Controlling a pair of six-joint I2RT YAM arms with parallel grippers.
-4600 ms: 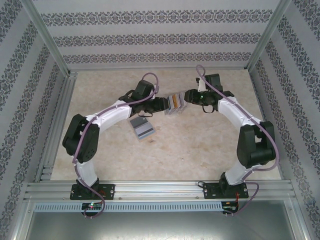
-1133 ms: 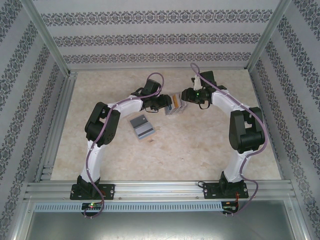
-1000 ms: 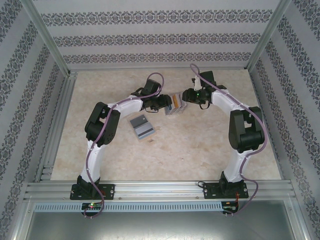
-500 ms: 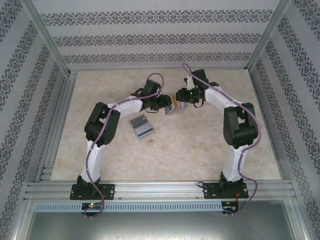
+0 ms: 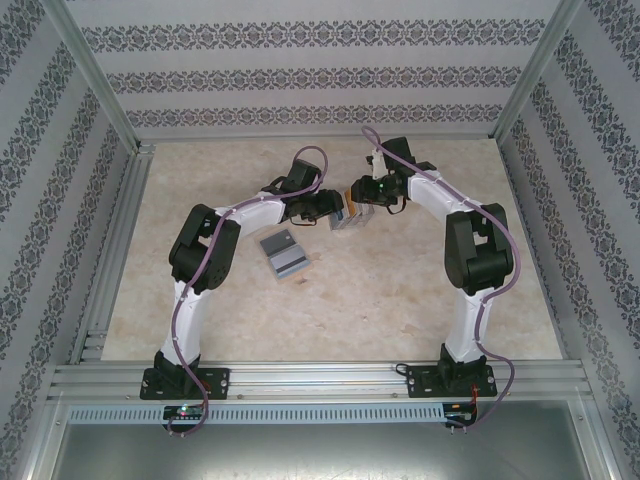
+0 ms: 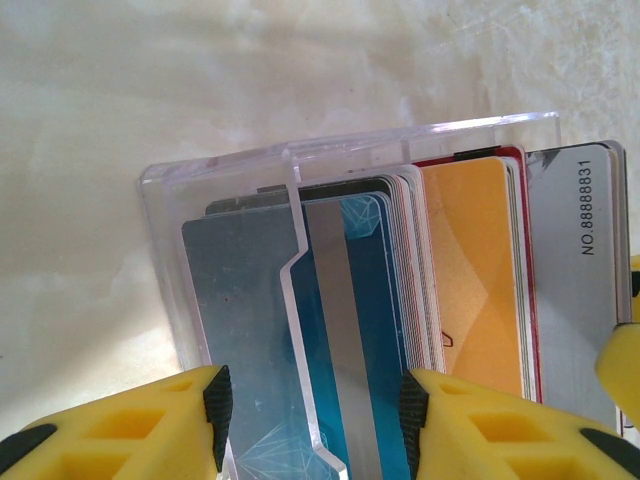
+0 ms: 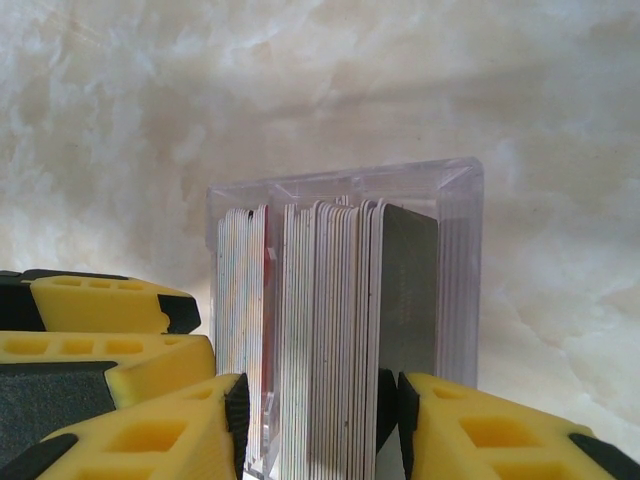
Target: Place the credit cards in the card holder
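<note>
**Two grippers meet at the card tray, wallet lying to one side**

On the left, the card holder (image 5: 283,253) lies opened out on the pale table (image 5: 400,300), its grey inside facing up. It sits a little left of the tray and nearer the arm bases, clear of both grippers, and I can make out no card in it.

Next comes the left gripper (image 6: 312,390). Its yellow fingers (image 6: 130,425) stand apart with their tips at the side of the clear tray (image 6: 165,250), and they pinch nothing that I can see. Tray wall and cards run on past both pads.

The credit cards (image 6: 470,270) stand packed in that tray, leaning: grey-blue and blue at one end, then a thick white-edged run, orange, and a silver card bearing a number.

From the right, the right gripper (image 7: 320,390) reaches over the tray and straddles a bundle of cards edge-on. Its pads sit right beside the outermost cards, but I cannot tell whether they are squeezing them.
</note>
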